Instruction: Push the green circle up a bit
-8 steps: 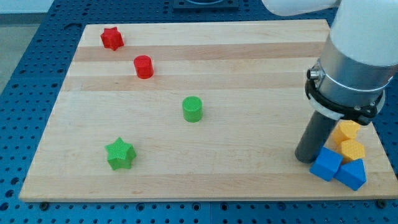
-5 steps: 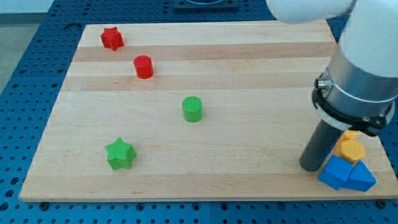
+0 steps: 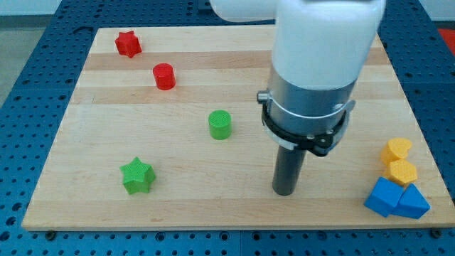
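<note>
Wooden board (image 3: 213,64) on blue pegboard, nothing disturbed near target. My tip (image 3: 284,192) is down on the board, touching no block, sitting right of and below the green circle (image 3: 220,124), well apart from it. Green circle is mid-board, green star (image 3: 136,176) lower left. Push not yet begun; I need to get under the circle, then drive toward the view's top.

Where our blocks lie on the wooden board (image 3: 234,75)

We see the red star block (image 3: 128,43) at the top-left corner, the red cylinder block (image 3: 164,76) below-right of it, the green cylinder block (image 3: 220,124) mid-board, and the green star block (image 3: 137,176) near the bottom-left corner.
</note>
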`<state>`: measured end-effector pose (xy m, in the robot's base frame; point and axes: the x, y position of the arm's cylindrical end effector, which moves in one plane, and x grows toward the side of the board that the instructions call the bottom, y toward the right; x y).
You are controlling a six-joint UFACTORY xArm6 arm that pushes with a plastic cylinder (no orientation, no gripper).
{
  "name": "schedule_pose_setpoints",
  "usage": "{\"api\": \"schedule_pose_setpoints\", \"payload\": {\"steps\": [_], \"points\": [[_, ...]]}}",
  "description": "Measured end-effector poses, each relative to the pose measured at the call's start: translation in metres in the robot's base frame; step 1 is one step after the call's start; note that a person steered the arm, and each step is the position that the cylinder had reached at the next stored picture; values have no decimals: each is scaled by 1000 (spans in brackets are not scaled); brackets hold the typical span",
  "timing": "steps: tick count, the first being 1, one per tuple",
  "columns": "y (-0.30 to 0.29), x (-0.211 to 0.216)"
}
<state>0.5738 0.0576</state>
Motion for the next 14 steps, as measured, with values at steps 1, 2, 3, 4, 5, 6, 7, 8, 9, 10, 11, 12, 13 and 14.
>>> {"api": "schedule_pose_setpoints", "payload": {"steps": [1, 2, 3, 4, 5, 6, 7, 8, 9, 10, 11, 12, 13, 14], "points": [[-24, 0], [-53, -3], [-69, -12], [-86, -22], [-98, -32], [-119, -41], [-142, -44], [-149, -50], [-149, -52], [-145, -67], [-142, -83], [-114, -83], [-102, -76], [-103, -85]]}}
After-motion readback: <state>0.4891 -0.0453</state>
